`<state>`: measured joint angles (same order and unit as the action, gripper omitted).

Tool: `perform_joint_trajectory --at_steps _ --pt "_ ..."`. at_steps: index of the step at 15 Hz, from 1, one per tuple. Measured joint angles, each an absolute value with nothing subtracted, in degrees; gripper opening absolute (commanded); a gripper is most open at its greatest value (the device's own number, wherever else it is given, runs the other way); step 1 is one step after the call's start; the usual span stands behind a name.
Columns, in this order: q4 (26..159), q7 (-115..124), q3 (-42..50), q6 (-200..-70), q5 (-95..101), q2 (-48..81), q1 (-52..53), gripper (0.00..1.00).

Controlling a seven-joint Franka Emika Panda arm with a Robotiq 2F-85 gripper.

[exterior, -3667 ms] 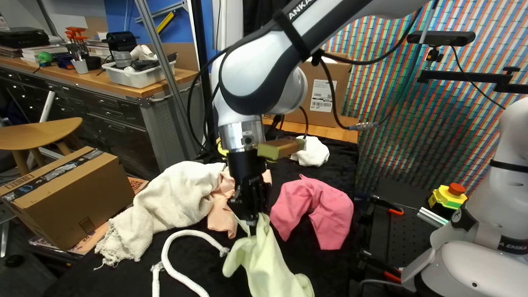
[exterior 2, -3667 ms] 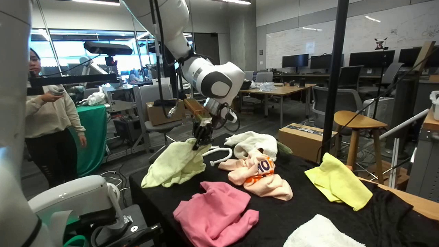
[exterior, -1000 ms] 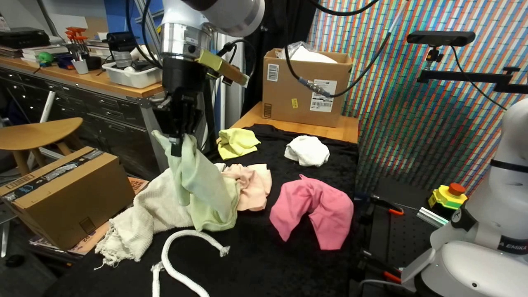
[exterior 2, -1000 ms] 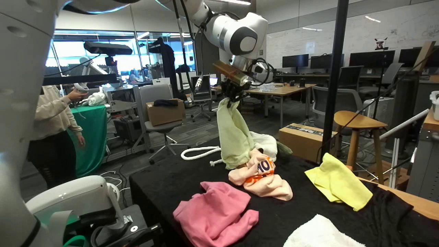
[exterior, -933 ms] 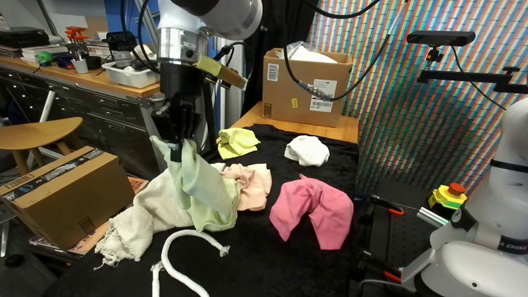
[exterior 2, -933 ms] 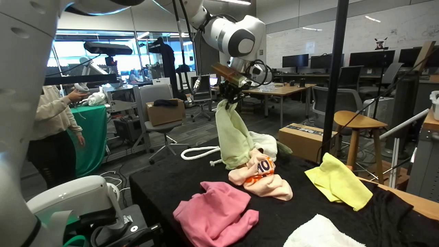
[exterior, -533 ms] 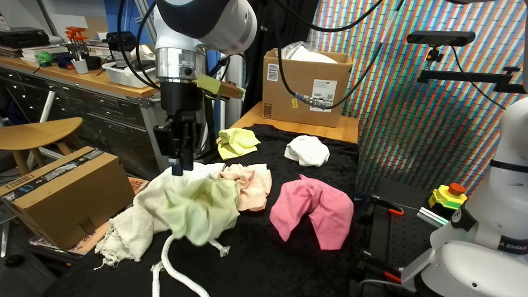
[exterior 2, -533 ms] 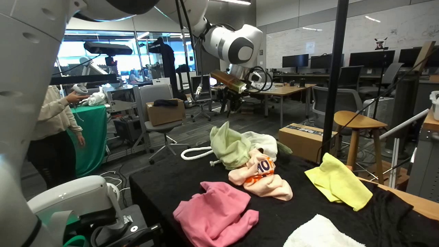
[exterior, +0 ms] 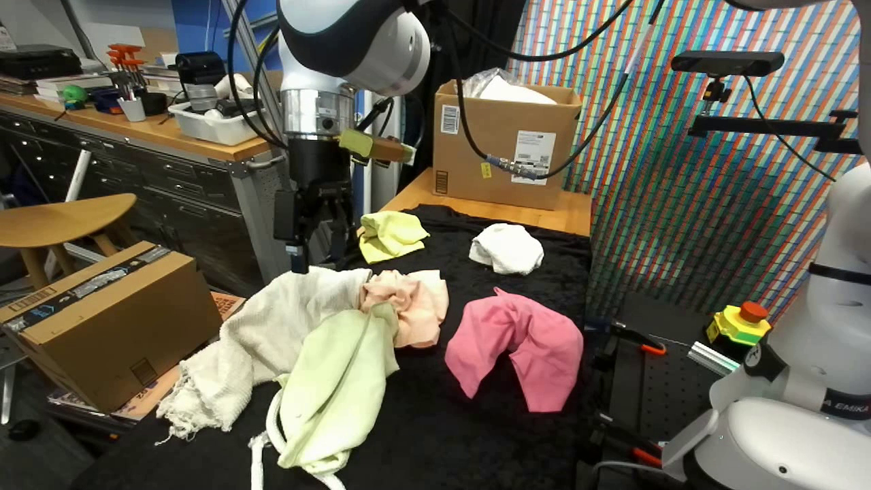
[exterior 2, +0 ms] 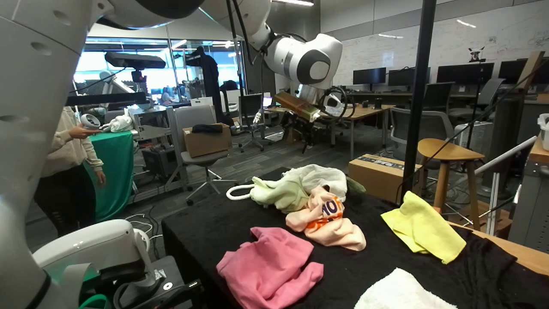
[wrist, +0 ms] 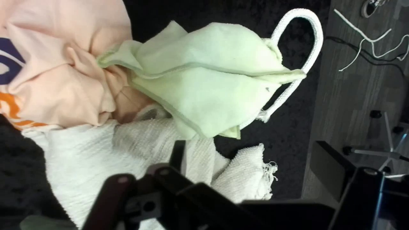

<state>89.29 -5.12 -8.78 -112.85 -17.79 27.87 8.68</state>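
My gripper (wrist: 250, 147) stands wide open above the table, nothing between its fingers; in an exterior view the gripper (exterior: 318, 258) hangs over the textured white towel (exterior: 252, 340). A crumpled light green cloth (wrist: 204, 86) lies below, apart from the fingers. One end of this green cloth (exterior: 340, 381) rests against the peach cloth (exterior: 412, 306), and its other end covers part of the white rope (wrist: 314, 28). Its edge overlaps the white towel (wrist: 86, 156) in the wrist view. The peach cloth (exterior 2: 326, 234) shows orange and dark lettering.
A pink cloth (exterior: 517, 340), a yellow cloth (exterior: 391, 235) and a small white towel (exterior: 507, 248) lie on the black-covered table. A cardboard box (exterior: 503, 150) stands at its end, another box (exterior: 116, 320) beside it. A black pole (exterior 2: 418, 107) rises by the table. A person holds a controller (exterior 2: 90, 121).
The gripper carried the green cloth up and over toward the white towel, then opened and let it go. The cloth dropped and slumped across towel, peach cloth and rope. The arm has shifted slightly since.
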Motion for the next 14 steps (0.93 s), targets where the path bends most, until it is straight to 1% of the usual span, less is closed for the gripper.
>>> perform_joint_trajectory --at_steps 8,14 --pt "93.3 -4.9 -4.7 -113.8 -16.9 28.1 3.6 1.00" --pt "96.4 -4.9 -0.9 -120.1 -12.5 27.4 0.0 1.00"
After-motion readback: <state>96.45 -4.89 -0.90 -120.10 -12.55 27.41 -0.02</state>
